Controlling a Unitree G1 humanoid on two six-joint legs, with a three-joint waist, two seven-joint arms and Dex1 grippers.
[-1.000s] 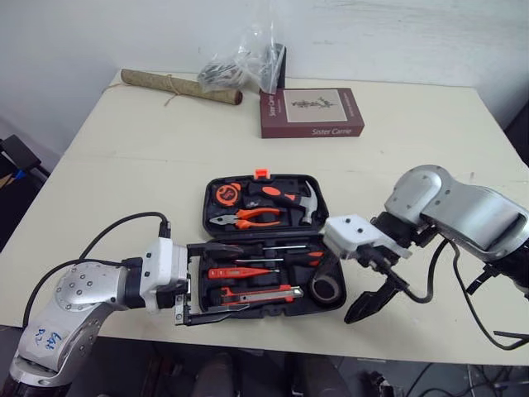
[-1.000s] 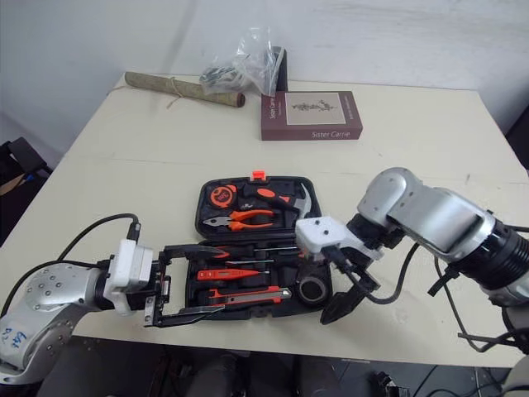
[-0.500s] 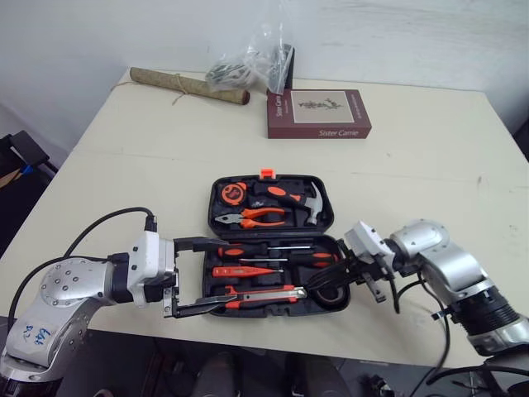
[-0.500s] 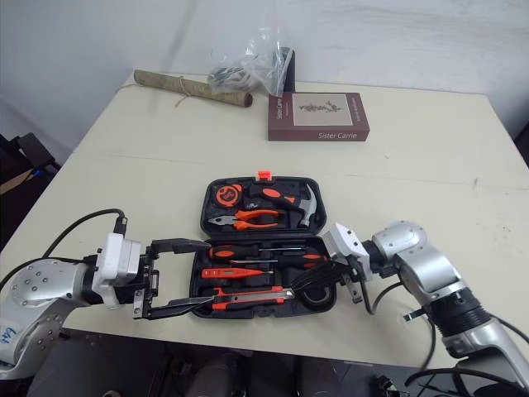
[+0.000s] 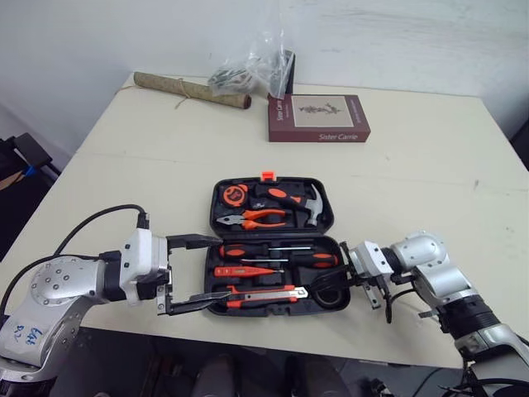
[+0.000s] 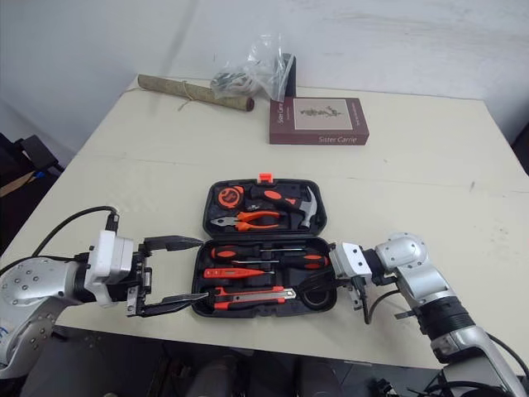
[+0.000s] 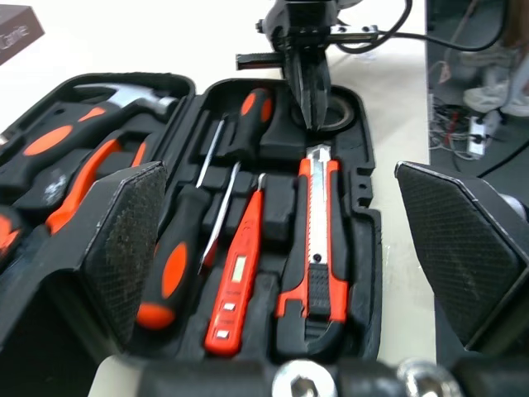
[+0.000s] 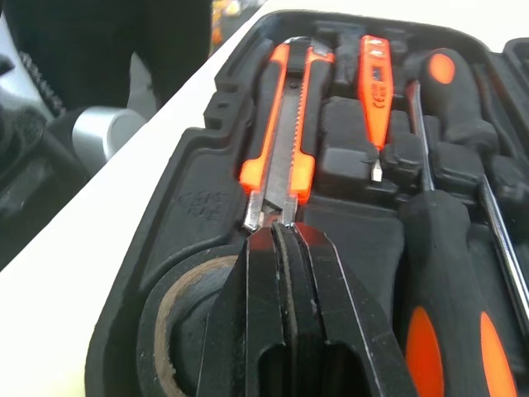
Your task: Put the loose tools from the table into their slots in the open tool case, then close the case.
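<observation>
The open tool case (image 6: 263,248) lies near the table's (image 6: 430,182) front edge. The left gripper (image 6: 175,273), its 2 fingers spread, is at the case's left end, and the right gripper (image 6: 310,285) is inside its right end.

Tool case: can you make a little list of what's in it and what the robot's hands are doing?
Tool case: open, lid lying flat
Inside: hammer, pliers, utility knife, tape roll
Left gripper: open, at the case's left end
Right gripper: shut, tips over the tape roll
Farther back: brown book
</observation>
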